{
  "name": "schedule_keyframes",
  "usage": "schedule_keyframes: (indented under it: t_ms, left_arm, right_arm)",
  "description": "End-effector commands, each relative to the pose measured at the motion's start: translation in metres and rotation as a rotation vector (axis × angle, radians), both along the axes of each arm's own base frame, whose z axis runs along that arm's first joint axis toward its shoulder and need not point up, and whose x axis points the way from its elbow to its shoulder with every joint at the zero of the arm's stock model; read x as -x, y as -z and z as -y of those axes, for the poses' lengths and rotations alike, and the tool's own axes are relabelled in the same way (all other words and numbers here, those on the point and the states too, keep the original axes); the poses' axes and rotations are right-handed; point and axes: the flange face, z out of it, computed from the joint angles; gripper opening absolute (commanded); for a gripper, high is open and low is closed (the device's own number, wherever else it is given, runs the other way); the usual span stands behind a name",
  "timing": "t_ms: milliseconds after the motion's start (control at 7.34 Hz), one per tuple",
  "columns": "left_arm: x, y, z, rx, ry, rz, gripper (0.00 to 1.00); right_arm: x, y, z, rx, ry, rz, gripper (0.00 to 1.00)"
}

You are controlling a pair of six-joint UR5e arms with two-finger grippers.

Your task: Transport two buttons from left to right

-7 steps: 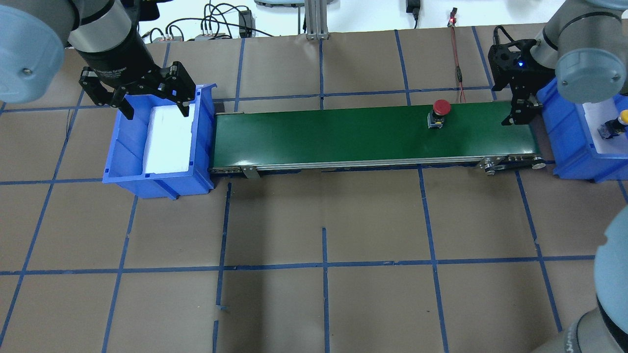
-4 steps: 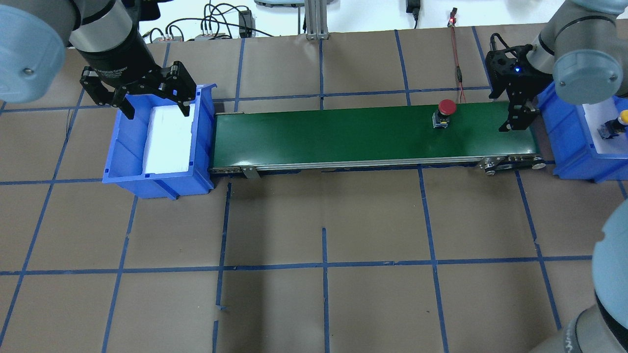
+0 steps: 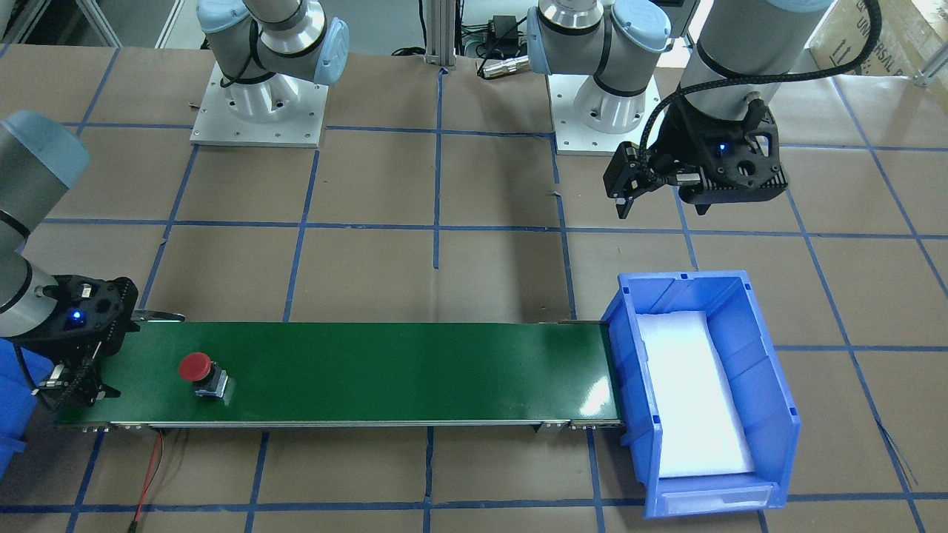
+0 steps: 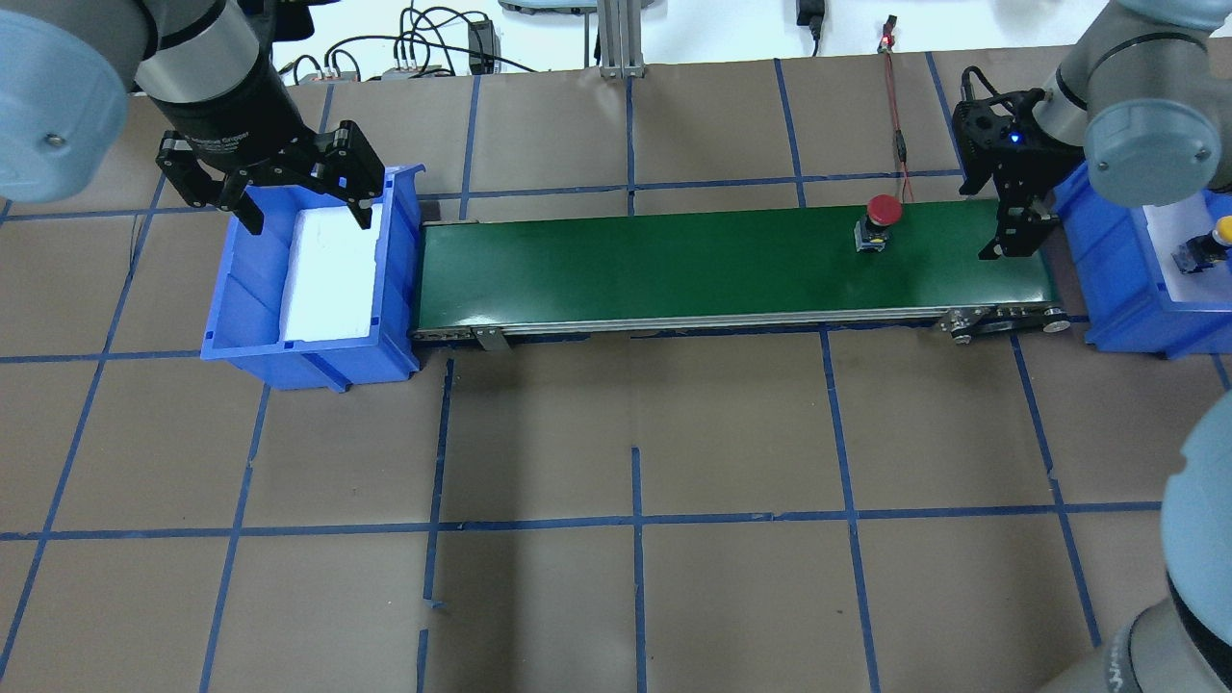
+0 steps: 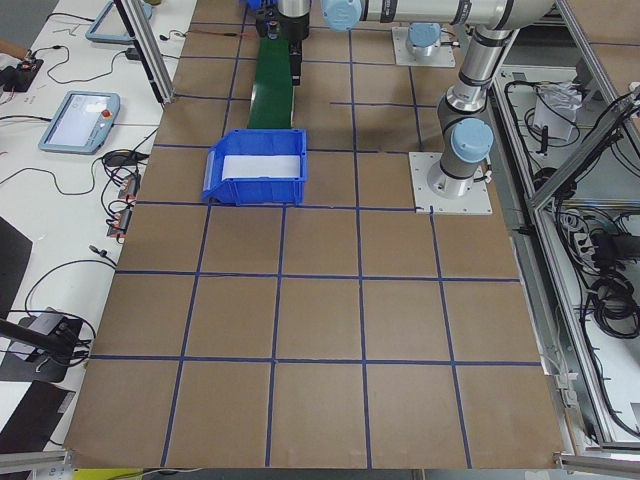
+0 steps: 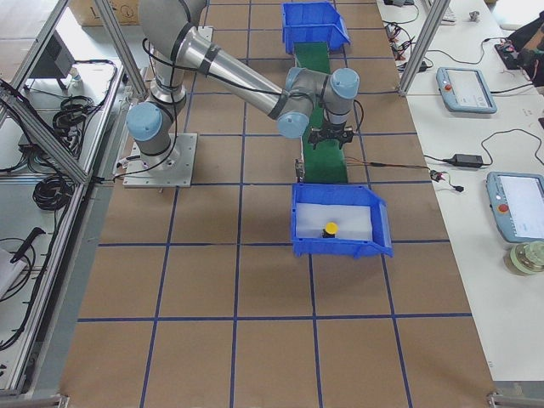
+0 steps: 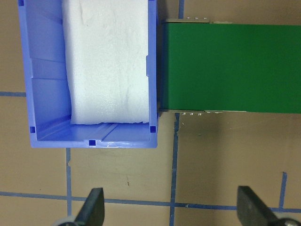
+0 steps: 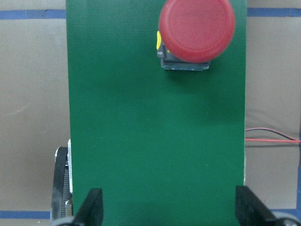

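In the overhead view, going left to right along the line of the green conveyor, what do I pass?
left blue bin → red button → right gripper → right blue bin

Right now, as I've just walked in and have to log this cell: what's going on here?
The yellow button lies in the right bin. The red button stands on the green conveyor belt near its right end, just short of the open right gripper hovering there. The open left gripper hangs above the left bin, which holds only white foam.
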Motion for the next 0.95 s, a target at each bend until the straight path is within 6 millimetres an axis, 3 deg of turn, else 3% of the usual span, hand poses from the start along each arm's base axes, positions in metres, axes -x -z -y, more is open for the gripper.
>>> schedule_keyframes:
  t_ms: [0,545,817]
  left_arm:
    - [0.0,0.0,0.0,0.002,0.0,-0.001,1.0]
    - [0.0,0.002,0.002,-0.003,-0.003,-0.001,1.0]
    - [0.0,0.002,0.002,-0.001,-0.006,-0.001,1.0]
  right_arm:
    - [0.0,0.001,0.0,0.001,-0.001,0.001,0.99]
    - [-0.001,-0.003,0.003,0.025,-0.004,-0.013,0.99]
    - [-0.013,-0.004,0.005,0.041,-0.023,-0.023,0.99]
